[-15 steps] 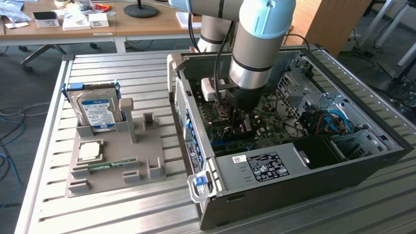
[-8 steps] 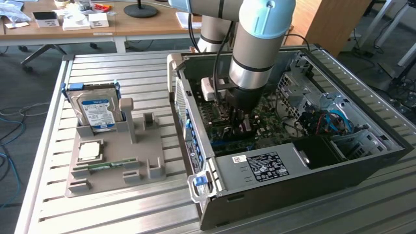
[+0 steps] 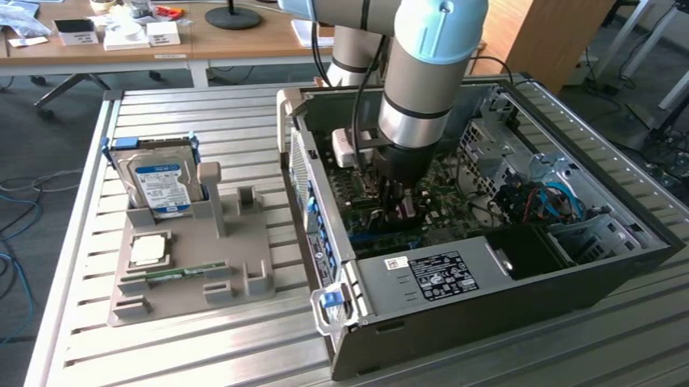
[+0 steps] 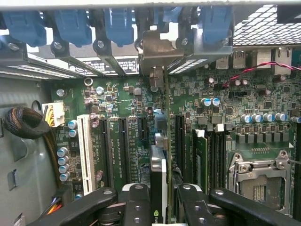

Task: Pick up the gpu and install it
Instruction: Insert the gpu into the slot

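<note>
Arm: reaches down from above into the open computer case point(image 3: 603, 274), which lies on its side on the slatted metal tabletop point(image 3: 194, 355).
Gripper point(image 3: 394, 197): low over the motherboard point(image 3: 453, 201) inside the case; in the wrist view the gripper point(image 4: 159, 197) has a black finger on each side of the card.
Jaws: clenched on the gpu, one finger pressing each flat face.
Gpu point(image 4: 159, 188): seen edge-on in the wrist view, standing on its edge over the motherboard point(image 4: 117, 99), among the black expansion slots.
Gpu long axis: runs along the slots, from the fingers toward the case's rear wall.
Gpu bracket end: the silvery metal bracket point(image 4: 157, 49) points to the rear wall, sitting among the blue slot latches point(image 4: 117, 23).
Seating: whether the card edge is fully down in its slot cannot be told.
White slot point(image 4: 86, 150): lies parallel to the gpu, a few slots away from it.
CPU socket point(image 4: 261, 181): on the other side of the gpu from the white slot.
Parts holder point(image 3: 194, 266): grey tray on the tabletop beside the case, at the exterior view's left.
Hard drive point(image 3: 160, 181): stands upright in the tray, blue label facing out.
Memory stick point(image 3: 177, 272): green, lying in the tray, well apart from the case.
</note>
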